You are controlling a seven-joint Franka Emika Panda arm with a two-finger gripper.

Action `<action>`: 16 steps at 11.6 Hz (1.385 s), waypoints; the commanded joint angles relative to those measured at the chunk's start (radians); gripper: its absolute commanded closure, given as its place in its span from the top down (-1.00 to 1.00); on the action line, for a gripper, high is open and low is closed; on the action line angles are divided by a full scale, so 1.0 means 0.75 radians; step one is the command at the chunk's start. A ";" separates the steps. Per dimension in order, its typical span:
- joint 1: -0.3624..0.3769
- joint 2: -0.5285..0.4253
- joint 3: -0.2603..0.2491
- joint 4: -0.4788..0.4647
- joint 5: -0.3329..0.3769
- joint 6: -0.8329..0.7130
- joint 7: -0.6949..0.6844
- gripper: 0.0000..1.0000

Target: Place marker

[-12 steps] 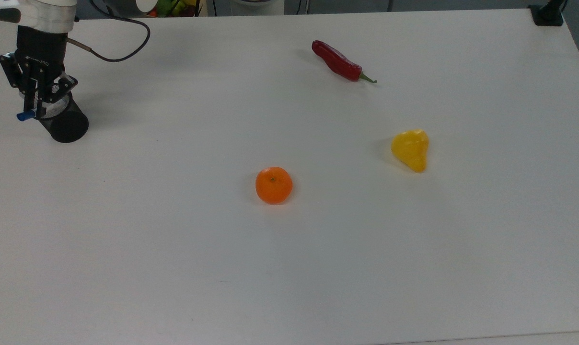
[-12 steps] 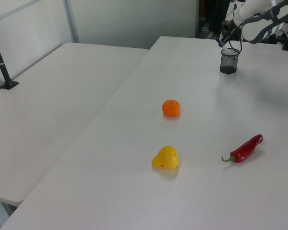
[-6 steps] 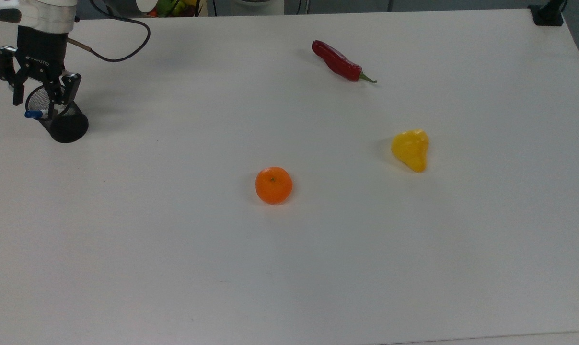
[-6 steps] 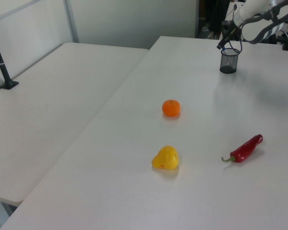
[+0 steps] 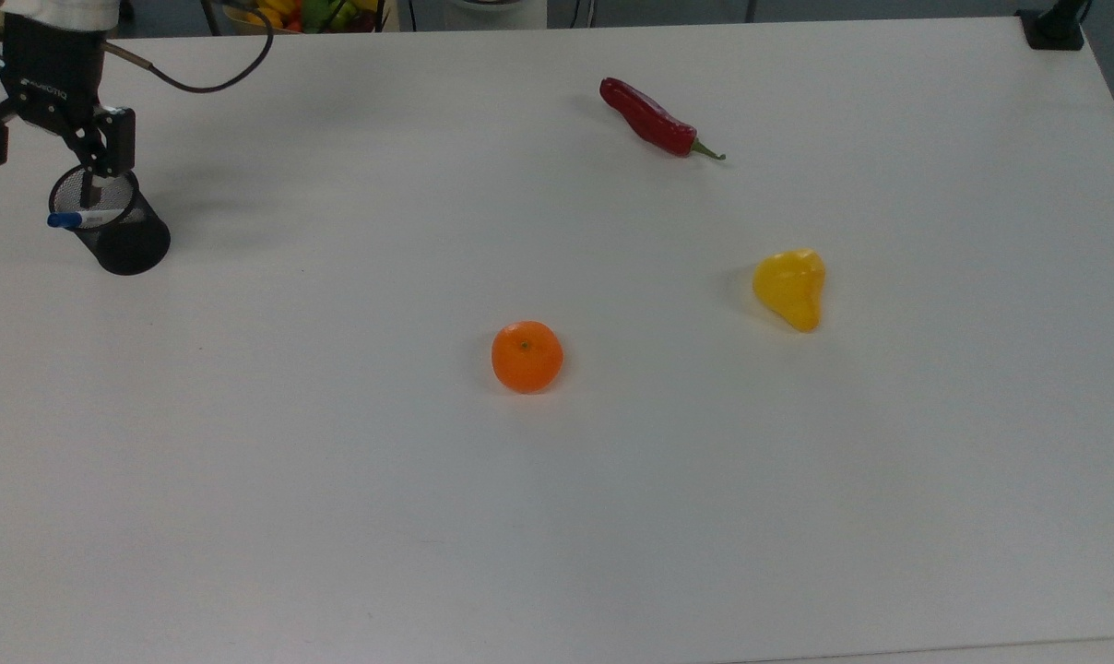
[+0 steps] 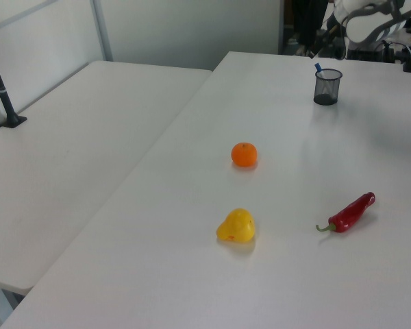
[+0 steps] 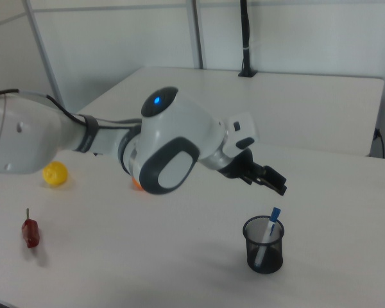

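The marker (image 5: 81,219) stands leaning inside a black mesh cup (image 5: 125,238) at the top view's far left, its blue cap poking out over the rim. In the right view the marker (image 7: 269,228) rests tilted in the cup (image 7: 264,249), blue cap up. My gripper (image 5: 53,150) hovers just above the cup, open, with nothing between its fingers and clear of the marker. In the right view the gripper (image 7: 274,182) hangs above and slightly left of the cup. The left view shows the cup (image 6: 327,86) far back on the table with the blue tip at its rim.
A red chili (image 5: 656,121) lies at the back of the table, a yellow pepper (image 5: 790,288) to the top view's right and an orange (image 5: 527,356) near the middle. A black cable (image 5: 208,86) trails from my wrist. A black clamp (image 5: 1055,28) sits at the far corner.
My gripper was shut on the marker over the cup; it has opened, the marker has dropped into the cup, and the gripper has risen away from it.
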 commanded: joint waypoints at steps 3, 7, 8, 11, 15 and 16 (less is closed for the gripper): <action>0.010 -0.171 0.112 0.176 0.021 -0.561 0.352 1.00; 0.022 -0.234 0.293 0.337 0.017 -1.029 0.449 1.00; 0.028 -0.238 0.339 0.370 0.017 -1.162 0.451 1.00; 0.107 -0.275 0.402 0.391 0.017 -1.341 0.443 1.00; 0.269 -0.343 0.400 0.353 0.013 -1.411 0.378 1.00; 0.298 -0.347 0.394 0.348 0.011 -1.415 0.329 1.00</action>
